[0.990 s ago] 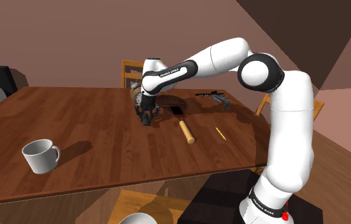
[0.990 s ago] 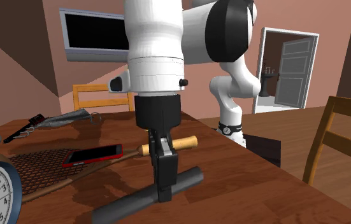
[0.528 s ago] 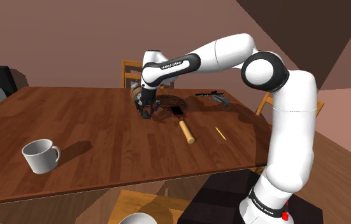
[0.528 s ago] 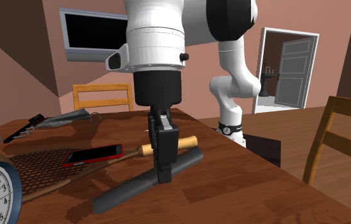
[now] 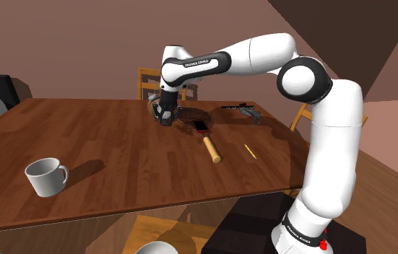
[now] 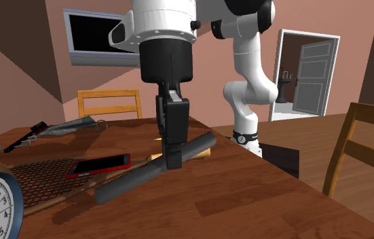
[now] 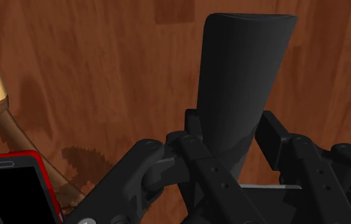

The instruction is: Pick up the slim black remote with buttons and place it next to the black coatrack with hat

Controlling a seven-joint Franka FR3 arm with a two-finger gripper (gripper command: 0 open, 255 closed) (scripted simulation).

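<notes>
The gripper [image 6: 172, 153], clamped on the slim dark remote [image 6: 134, 179], has lifted it clear of the table [image 6: 260, 200] beneath; the carry comes next

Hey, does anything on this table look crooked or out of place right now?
The slim dark grey bar-shaped remote hangs slanted in the black gripper, one end dipping toward the wooden table. No buttons show on it. A red-cased phone lies on the racket's strings, not the tabletop.

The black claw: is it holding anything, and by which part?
Yes: the gripper clasps a slim dark remote, drawn as a plain bar, near its middle, somewhat toward the higher end.
</notes>
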